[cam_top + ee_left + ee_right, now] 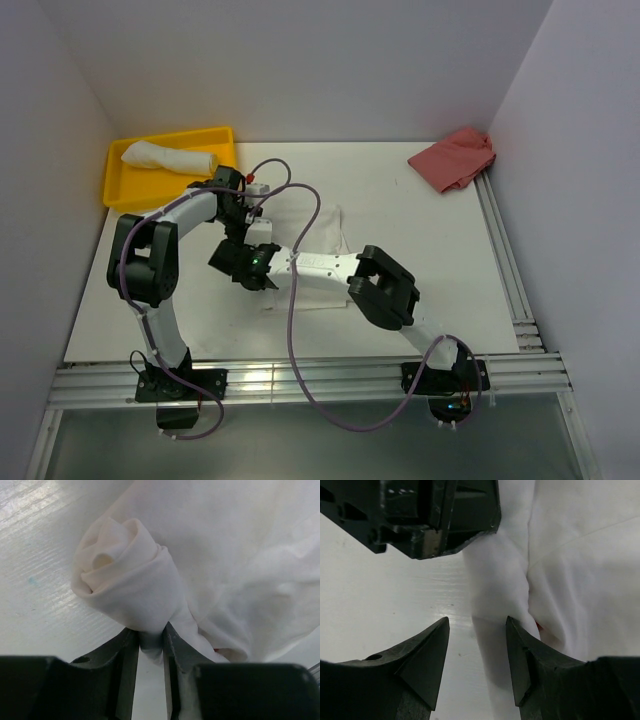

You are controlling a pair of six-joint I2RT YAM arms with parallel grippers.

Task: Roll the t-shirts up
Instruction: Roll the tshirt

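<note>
Two white t-shirts show. One rolled t-shirt (170,157) lies in the yellow tray (118,190) at the far left corner of the bench (430,250). Right of it, mid-bench, the second t-shirt (125,575) is partly rolled, its coiled end nipped tight between the fingers of the left hand (150,642). Just beside that, the right hand (477,655) has its fingers spread apart, straddling the same shirt's edge without gripping it. At the far right corner lies a pinkish-red cloth (455,157).
</note>
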